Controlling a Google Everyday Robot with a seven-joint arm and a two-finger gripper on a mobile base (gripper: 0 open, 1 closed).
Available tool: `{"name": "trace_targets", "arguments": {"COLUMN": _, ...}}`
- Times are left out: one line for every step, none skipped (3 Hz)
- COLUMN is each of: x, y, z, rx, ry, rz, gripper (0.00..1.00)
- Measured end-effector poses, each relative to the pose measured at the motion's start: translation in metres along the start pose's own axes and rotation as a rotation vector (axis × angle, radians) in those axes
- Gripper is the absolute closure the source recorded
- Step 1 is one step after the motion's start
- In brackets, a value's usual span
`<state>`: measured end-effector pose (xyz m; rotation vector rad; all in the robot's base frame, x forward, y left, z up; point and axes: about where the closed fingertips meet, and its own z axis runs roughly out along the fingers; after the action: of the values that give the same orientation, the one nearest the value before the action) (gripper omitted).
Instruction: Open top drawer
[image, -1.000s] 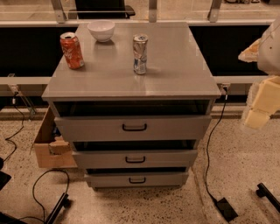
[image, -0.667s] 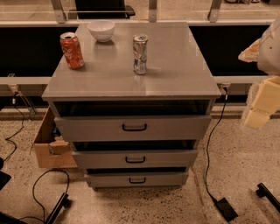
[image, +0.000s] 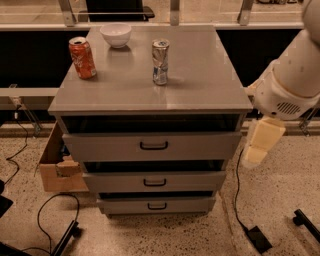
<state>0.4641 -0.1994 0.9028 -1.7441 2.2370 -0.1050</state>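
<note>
the top drawer (image: 100, 146) is the widest and highest of three grey drawers in a cabinet at the centre of the view. its flat front sits just under the counter (image: 200, 85), with a dark gap above it. a small black bar handle (image: 154, 146) is at the middle of the front. two narrower drawers (image: 115, 182) are stacked below it. on the counter stand a red soda can (image: 82, 58) at the left, a white bowl (image: 116, 35) at the back and a dented silver can (image: 160, 62) near the middle. the pale gripper (image: 260, 145) hangs off the cabinet's right side, level with the top drawer and not touching it. i cannot tell whether its jaws are spread or pressed together. a cardboard box (image: 57, 165) sits on the floor to the left.
</note>
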Motion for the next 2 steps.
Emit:
{"name": "trace_targets", "arguments": {"x": -0.005, "y": 0.004, "z": 0.056, "rx": -0.030, "ry": -0.008, "rz": -0.013, "gripper": 0.00}}
{"name": "trace_targets", "arguments": {"x": -0.008, "y": 0.008, "z": 0.101, "rx": -0.045, "ry": -0.013, "rz": -0.036, "gripper": 0.00}}
